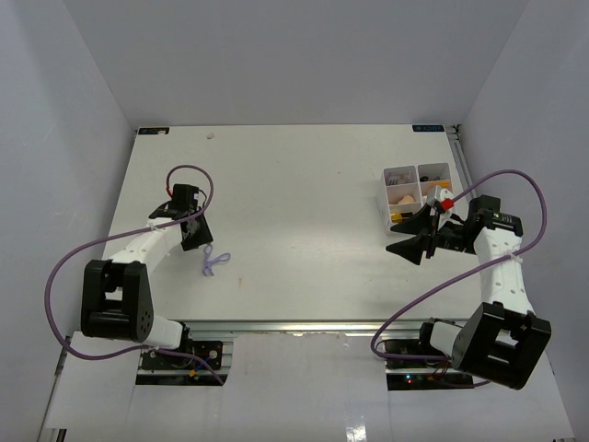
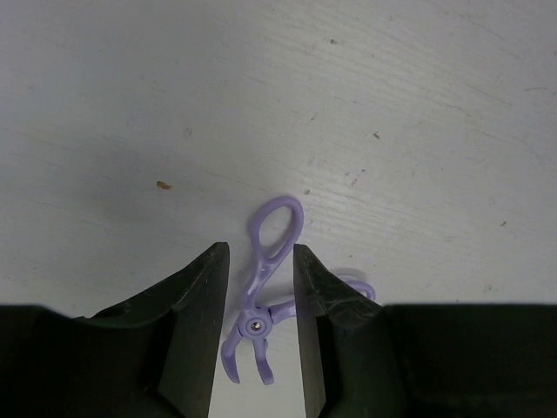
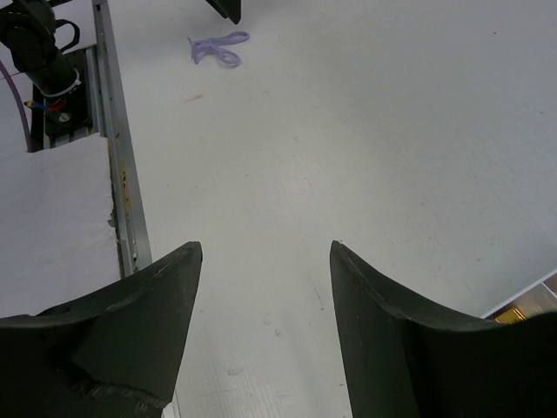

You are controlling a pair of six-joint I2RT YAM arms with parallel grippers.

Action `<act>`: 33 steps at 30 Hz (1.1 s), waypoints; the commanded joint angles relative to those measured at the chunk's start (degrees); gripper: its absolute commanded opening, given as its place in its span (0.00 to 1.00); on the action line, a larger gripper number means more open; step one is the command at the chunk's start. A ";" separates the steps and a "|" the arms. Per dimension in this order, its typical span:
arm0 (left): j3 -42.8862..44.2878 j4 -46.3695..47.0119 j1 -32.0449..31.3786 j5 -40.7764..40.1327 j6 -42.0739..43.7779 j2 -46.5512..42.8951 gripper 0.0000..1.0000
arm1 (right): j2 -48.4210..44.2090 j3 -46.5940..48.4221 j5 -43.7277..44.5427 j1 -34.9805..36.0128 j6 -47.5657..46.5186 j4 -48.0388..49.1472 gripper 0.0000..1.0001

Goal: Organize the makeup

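A purple scissor-like tool lies flat on the white table at the left. My left gripper (image 1: 199,245) (image 2: 261,254) hangs over it, one jaw on each side of its pivot. The jaws stand narrowly open, with a gap on the left side, and the right finger (image 2: 313,296) is at or near one of the tool's arms. My right gripper (image 1: 410,247) (image 3: 265,252) is open over bare table, just in front of the white tray (image 1: 385,184), with nothing between its fingers. The purple tool (image 3: 218,48) also shows far off in the right wrist view.
The tray at the back right holds a beige sponge (image 1: 403,195) and other small items. A corner of the tray (image 3: 522,305) shows beside the right finger. The aluminium rail (image 3: 117,157) runs along the table's near edge. White walls enclose the table.
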 commanded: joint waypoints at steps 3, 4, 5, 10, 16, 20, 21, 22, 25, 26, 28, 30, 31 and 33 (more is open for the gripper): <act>1.70 0.85 0.82 -0.54 0.27 4.32 0.44 | 1.78 3.26 -3.35 -1.12 -11.94 -10.77 0.67; 1.83 0.88 0.88 -0.44 0.30 4.84 0.43 | 1.68 3.16 -3.42 -1.19 -12.06 -10.77 0.67; 1.94 0.95 0.96 -0.35 0.32 5.17 0.43 | 1.30 3.02 -3.59 -1.31 -12.27 -10.77 0.66; 1.72 1.48 1.00 -0.19 0.67 5.72 0.40 | -0.23 2.50 -4.32 -1.48 -12.77 -10.83 0.66; 1.34 2.24 1.01 0.41 0.84 7.84 0.34 | -0.21 2.50 -4.50 -1.65 -12.38 -10.77 0.66; 0.17 3.41 1.06 1.42 0.87 8.45 0.19 | -0.38 2.47 -4.62 -1.74 -12.21 -10.77 0.67; 0.03 3.57 1.00 1.95 0.95 8.49 0.16 | -0.40 2.41 -4.68 -1.74 -12.19 -10.77 0.67; -0.04 3.74 1.00 2.24 1.02 8.39 0.15 | -0.48 2.41 -4.69 -1.74 -12.11 -10.78 0.66; 0.02 4.15 1.00 3.92 0.96 7.74 0.05 | -0.68 2.41 -4.59 -1.74 -11.98 -10.80 0.66; 0.05 4.35 1.00 4.92 0.88 7.22 0.02 | -0.78 2.44 -4.48 -1.74 -11.95 -10.77 0.67; 0.02 5.20 0.99 7.84 0.64 5.29 0.00 | -1.01 2.51 -4.10 -1.82 -11.94 -10.77 0.67; -0.50 6.86 0.55 13.39 0.16 2.63 0.00 | -1.29 2.70 -3.37 -1.70 -11.75 -10.76 0.68; -0.77 8.18 -0.12 16.34 -0.25 0.84 0.00 | -1.35 2.77 -3.17 -1.60 -11.68 -10.73 0.68; -1.18 10.76 -1.84 21.61 -1.28 -2.23 0.00 | -1.39 2.85 -2.74 -1.16 -11.41 -10.64 0.70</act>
